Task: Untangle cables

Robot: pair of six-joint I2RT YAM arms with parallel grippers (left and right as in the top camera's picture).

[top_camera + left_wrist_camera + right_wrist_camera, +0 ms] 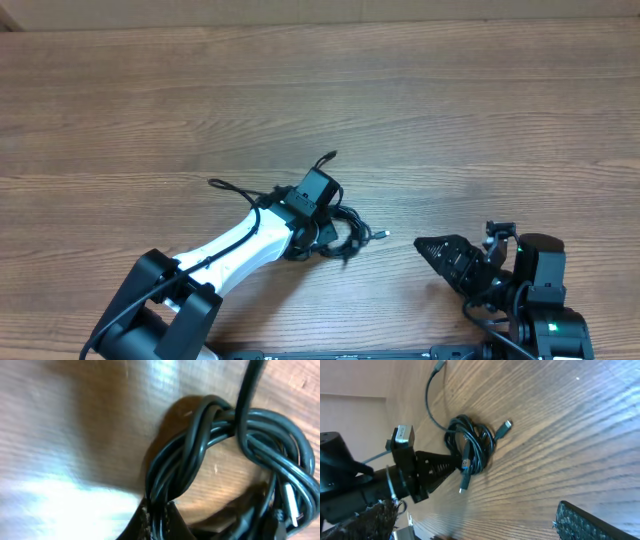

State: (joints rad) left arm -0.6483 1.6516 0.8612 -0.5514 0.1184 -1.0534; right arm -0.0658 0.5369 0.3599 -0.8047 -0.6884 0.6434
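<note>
The cables [348,236] lie on the table [450,120], left of the right arm [540,290].

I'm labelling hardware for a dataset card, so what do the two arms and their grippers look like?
The left arm has a white shell over black joints, with a thin black wire along it. The right arm is black with a small green light. The left gripper and right gripper both have black, tapered fingers with textured faces.

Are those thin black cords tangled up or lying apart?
Tangled. The cables lie in one knotted coil, strands looped through each other, with the left gripper shut on a few strands.
</note>
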